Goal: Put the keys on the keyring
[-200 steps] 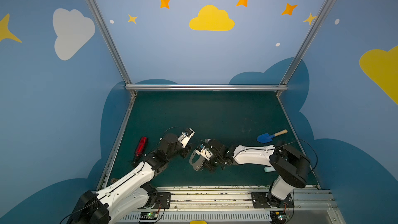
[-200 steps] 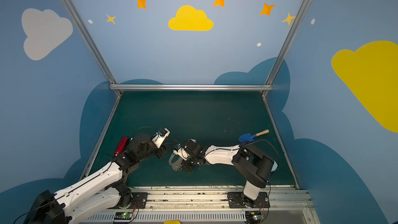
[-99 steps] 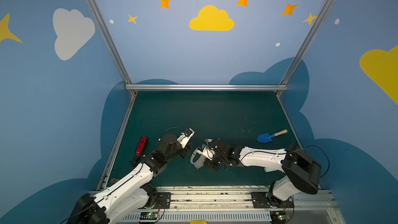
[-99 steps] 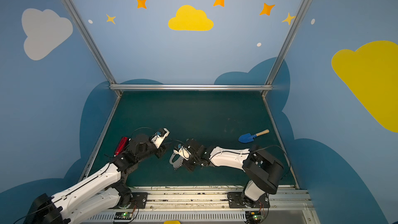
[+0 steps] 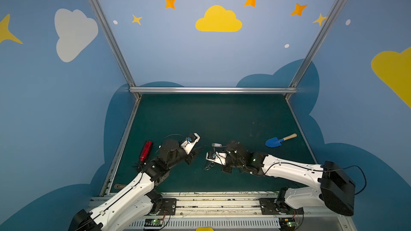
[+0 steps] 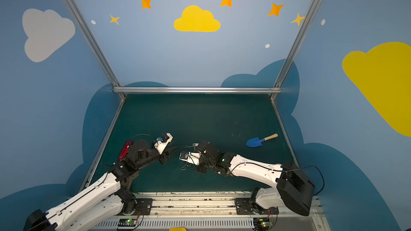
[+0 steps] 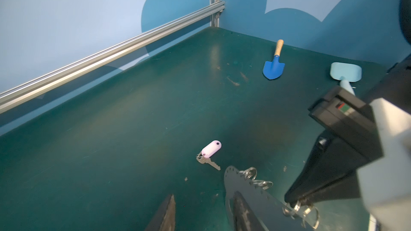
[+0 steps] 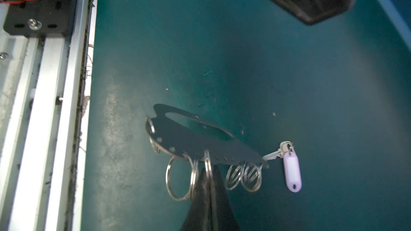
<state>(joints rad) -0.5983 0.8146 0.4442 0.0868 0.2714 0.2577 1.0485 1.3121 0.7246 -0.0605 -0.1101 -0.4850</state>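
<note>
Flat on the dark green desk (image 5: 222, 118): the key (image 7: 209, 158) with its pale oblong tag, touched by neither tool. Just beside the pointed end of the keyring (image 8: 191, 138), blade aimed at that end, off to one side of the right tool (image 8: 208, 174). Ahead of the left tool (image 7: 203, 198), a little past its fingertips.

Clenched on the keyring's holed rim, among the silver split rings (image 8: 180, 178): the right tool, jaws pressed together. Not clear whether the plate's far edge rests on the desk. Released: the left tool, jaws apart with nothing gripped, one finger just in front of the plate's end. In both top views, nose to nose with the right tool, near but apart.

Farther out, well behind the right tool: a blue toy shovel (image 5: 273, 142) with a wooden handle. Beside the right tool's arm, a pale blue spatula (image 7: 345, 74). Alongside the left tool's arm, toward the wall, a red oblong gadget (image 5: 145, 151).

Scuffed desk surface, silver frame rail (image 5: 213, 89) along the back. Blue walls all round, painted with clouds, orange stars and white dots.
</note>
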